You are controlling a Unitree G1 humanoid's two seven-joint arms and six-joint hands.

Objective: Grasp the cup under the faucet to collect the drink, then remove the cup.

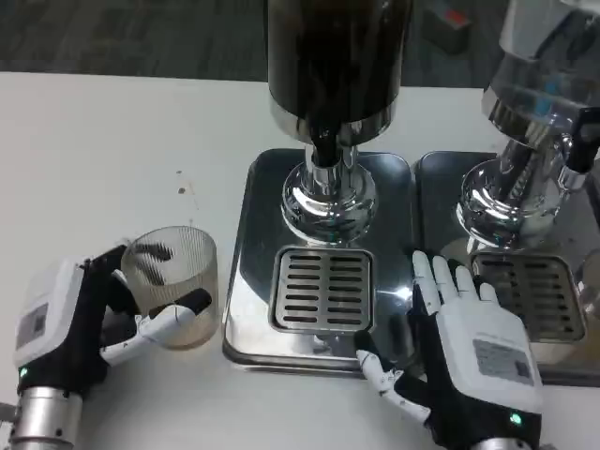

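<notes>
A clear ribbed cup (172,281) stands on the white table, left of the steel drip tray (246,281), with a little brownish drink at its bottom. My left hand (89,323) grips the cup, fingers wrapped around its near and left sides. The dark drink dispenser (336,56) rises above the tray, its black faucet (322,148) over the slotted grate (322,291). My right hand (464,352) lies flat with fingers spread on the tray's right part, beside the grate, holding nothing.
A second dispenser (539,84) with its own steel tray and grate (530,295) stands at the right. Bare white table (103,159) stretches left and behind the cup. Small brown drips (183,190) mark the table behind the cup.
</notes>
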